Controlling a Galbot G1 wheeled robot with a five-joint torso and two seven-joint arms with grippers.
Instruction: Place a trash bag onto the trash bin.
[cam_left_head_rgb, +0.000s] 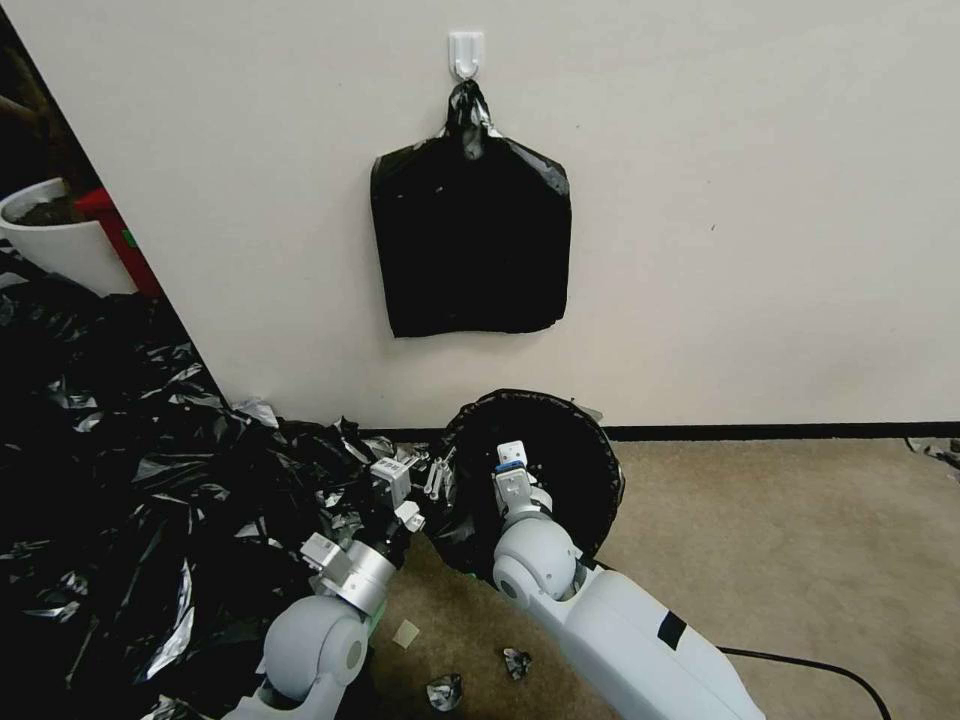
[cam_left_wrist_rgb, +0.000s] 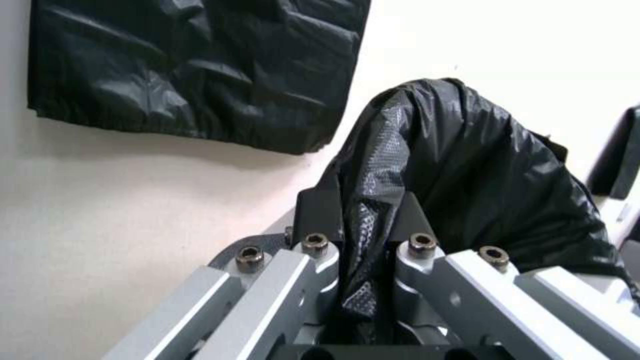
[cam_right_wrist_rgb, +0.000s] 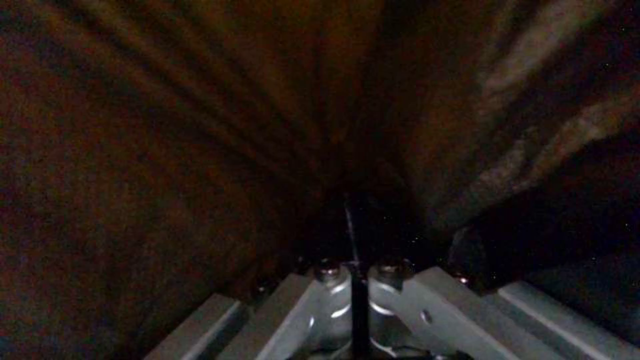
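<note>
The trash bag (cam_left_head_rgb: 560, 450), thin glossy black film, is spread in a round open mouth on the carpet at the foot of the wall. The trash bin is hidden under the film. My left gripper (cam_left_head_rgb: 437, 476) is at the left edge of that mouth, and in the left wrist view my left gripper (cam_left_wrist_rgb: 367, 217) is shut on a fold of the trash bag (cam_left_wrist_rgb: 480, 170). My right arm reaches into the opening, wrist (cam_left_head_rgb: 512, 470) just inside. In the right wrist view my right gripper (cam_right_wrist_rgb: 352, 225) is shut, deep between the dark wrinkled bag walls (cam_right_wrist_rgb: 200, 125).
A flat stack of black bags (cam_left_head_rgb: 470, 240) hangs from a white wall hook (cam_left_head_rgb: 466, 52) above. A large heap of black bags (cam_left_head_rgb: 120, 480) covers the floor on the left, with a white planter (cam_left_head_rgb: 55, 245) behind. Film scraps (cam_left_head_rgb: 445, 690) and a cable (cam_left_head_rgb: 820, 665) lie on the carpet.
</note>
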